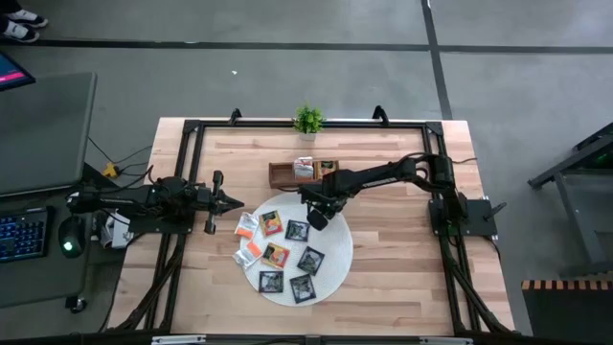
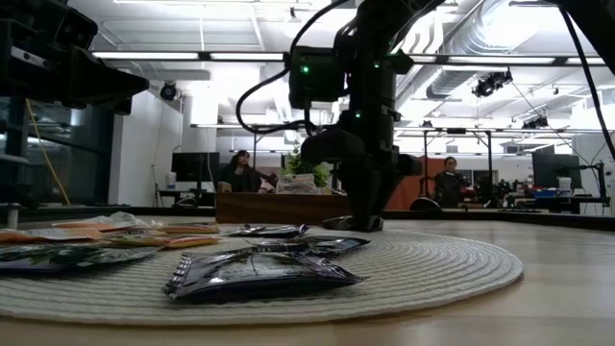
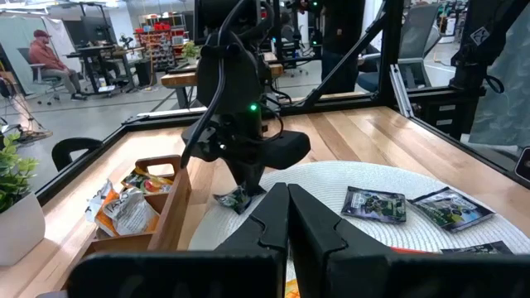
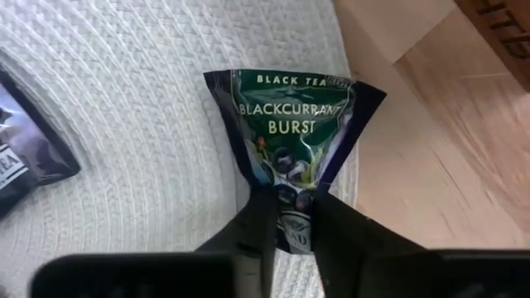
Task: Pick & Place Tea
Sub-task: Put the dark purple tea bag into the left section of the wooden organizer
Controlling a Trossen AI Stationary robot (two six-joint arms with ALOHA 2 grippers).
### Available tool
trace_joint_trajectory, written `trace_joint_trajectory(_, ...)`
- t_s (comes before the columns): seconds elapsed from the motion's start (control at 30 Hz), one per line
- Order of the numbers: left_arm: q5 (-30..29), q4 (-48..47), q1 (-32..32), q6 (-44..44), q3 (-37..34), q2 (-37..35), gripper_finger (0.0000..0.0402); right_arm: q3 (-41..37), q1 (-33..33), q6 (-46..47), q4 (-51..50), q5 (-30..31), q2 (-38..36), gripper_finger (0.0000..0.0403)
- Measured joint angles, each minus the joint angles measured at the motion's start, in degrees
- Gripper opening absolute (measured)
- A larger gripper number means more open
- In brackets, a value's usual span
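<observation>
right gripper (image 4: 291, 217) pinched black tea sachet (image 4: 291, 132) at mat (image 4: 124, 141) edge | left gripper (image 1: 233, 202) closed, empty, beside mat

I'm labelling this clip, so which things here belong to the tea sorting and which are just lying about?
Part of the job:
- small flat black tea sachet pinched in the right end effector
- other black and orange sachets on the round white woven mat
- brown wooden compartment tray

Just lying about:
- small green potted plant
- idle left end effector, shut
</observation>
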Motion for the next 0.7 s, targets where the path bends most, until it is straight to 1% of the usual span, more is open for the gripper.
trace_joint_trajectory(0.17, 0.0, 0.0, 0.0, 0.0, 0.0, 0.0, 0.0001, 0.1, 0.0, 0.0, 0.3, -0.2, 0.0, 0.0021)
trace_joint_trajectory(0.47, 0.0, 0.0, 0.0, 0.0, 0.0, 0.0, 0.0001, 3.5, 0.0, 0.2, 0.3, 0.8, -1.3, 0.0024)
trace_joint_trajectory(0.7, 0.0, 0.0, 0.0, 0.0, 0.0, 0.0, 0.0001, 8.9, -0.1, -1.3, 0.2, 3.2, -2.3, 0.0018)
